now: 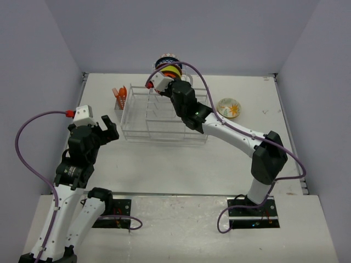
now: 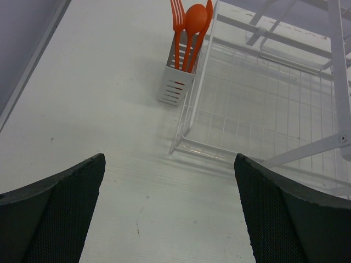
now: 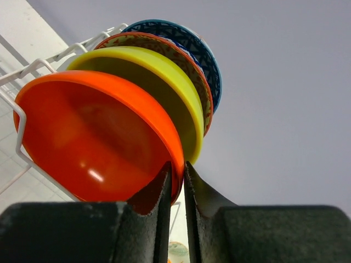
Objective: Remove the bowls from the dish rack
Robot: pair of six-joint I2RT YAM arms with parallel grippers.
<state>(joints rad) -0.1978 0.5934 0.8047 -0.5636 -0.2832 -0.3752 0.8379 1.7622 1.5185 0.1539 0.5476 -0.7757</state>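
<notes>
The white wire dish rack (image 1: 159,118) stands at the table's far middle. At its back end several bowls stand on edge in the slots: the orange-red bowl (image 3: 93,142) nearest, then the yellow-green bowl (image 3: 164,76), a patterned red-rimmed one (image 3: 204,93) and the dark blue bowl (image 3: 205,52). My right gripper (image 3: 176,175) is shut on the orange-red bowl's rim, one finger inside, one outside; it also shows in the top view (image 1: 166,76). The cream floral bowl (image 1: 229,107) sits on the table right of the rack. My left gripper (image 2: 169,170) is open and empty above the table, left of the rack (image 2: 263,109).
A small white utensil cup (image 2: 176,82) with orange utensils hangs at the rack's left corner, also in the top view (image 1: 119,98). Grey walls close in the table at the back and both sides.
</notes>
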